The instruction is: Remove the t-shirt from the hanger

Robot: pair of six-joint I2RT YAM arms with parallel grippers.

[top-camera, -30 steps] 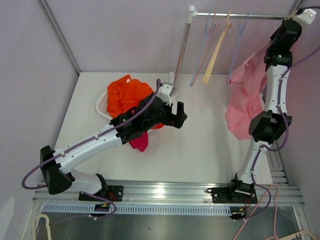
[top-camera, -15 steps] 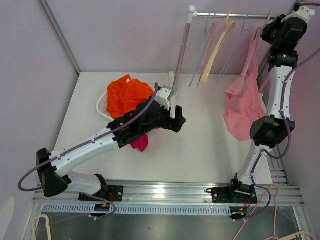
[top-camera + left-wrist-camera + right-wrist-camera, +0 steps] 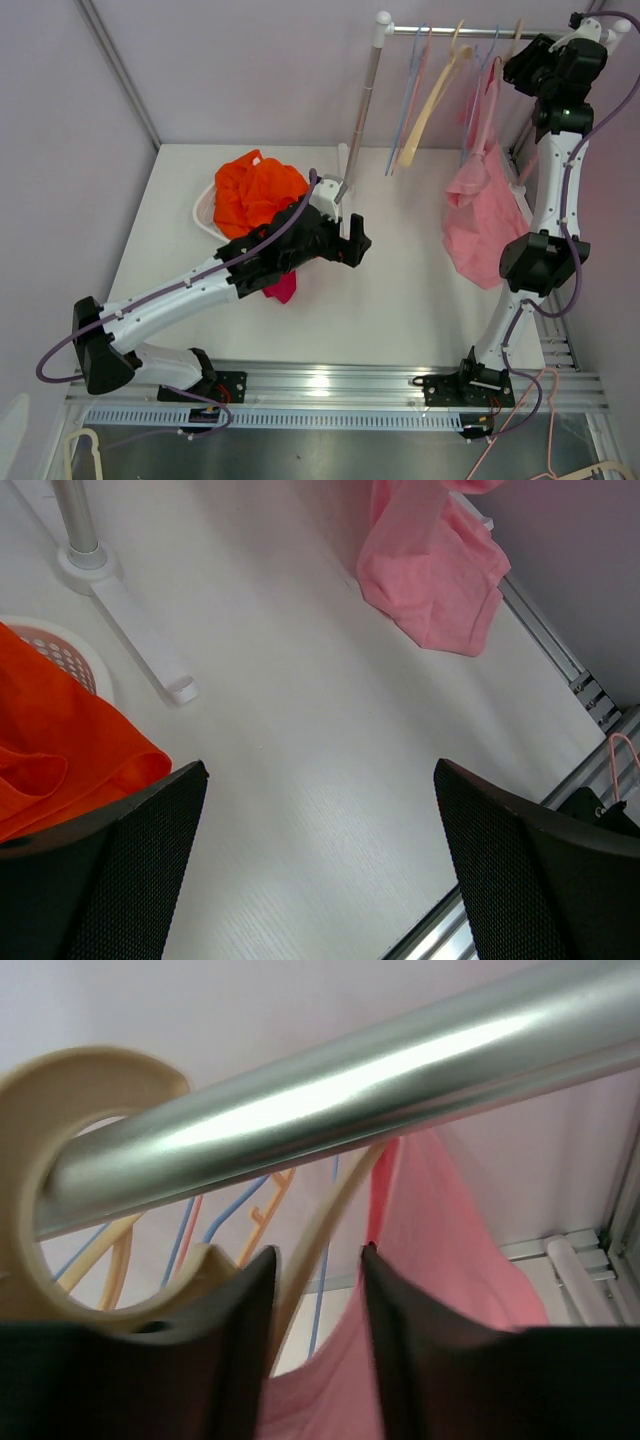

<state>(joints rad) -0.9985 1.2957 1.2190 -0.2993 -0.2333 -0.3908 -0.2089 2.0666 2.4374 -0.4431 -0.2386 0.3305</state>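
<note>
Pink t-shirt (image 3: 478,225) not yet off cream hanger (image 3: 40,1100); right end effector (image 3: 317,1260) opens at the hanger neck. Next, likely: right end effector, jaws apart, closes again.

- To your right, the pink cotton t-shirt (image 3: 480,215) hangs below the silver metal rail (image 3: 470,32).
- To your left, the white plastic basket (image 3: 203,212) sits on the white desk (image 3: 400,290), with the orange cloth (image 3: 258,188) in it.

Left arm (image 3: 190,285) low (jaws wide apart), right arm (image 3: 553,170) raised, jaws partly open.

Open table (image 3: 410,300) fills the frame's centre; upper right, rail (image 3: 405,29) and hangers (image 3: 428,100) crowd my right gripper (image 3: 315,1295).
</note>
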